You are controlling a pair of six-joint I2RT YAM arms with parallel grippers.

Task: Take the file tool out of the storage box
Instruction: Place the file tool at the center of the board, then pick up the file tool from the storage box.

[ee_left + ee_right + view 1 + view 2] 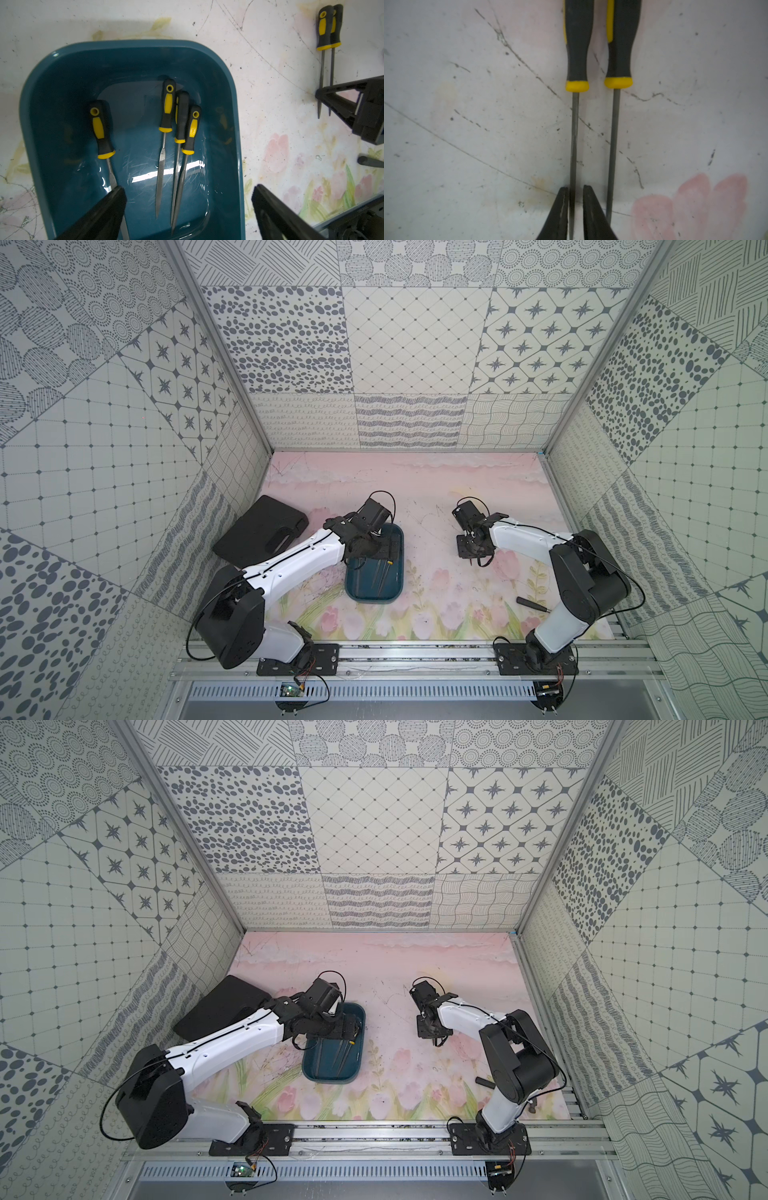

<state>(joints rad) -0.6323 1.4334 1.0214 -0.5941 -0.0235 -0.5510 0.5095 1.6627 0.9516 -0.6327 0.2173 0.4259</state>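
I count two black-and-yellow-handled steel files (324, 27) outside the teal plastic storage box (236, 104), four left inside; left gripper (188, 189) gapes wide, right gripper (575, 188) barely parted around one shaft.

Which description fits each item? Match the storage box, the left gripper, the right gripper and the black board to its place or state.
1 storage box
2 left gripper
3 right gripper
4 black board

a jaws wide, above the box
b holds four files
c jaws narrowly apart astride a file on the mat
d flat, partly hidden by the left arm

Pairs: 1-b, 2-a, 3-c, 4-d
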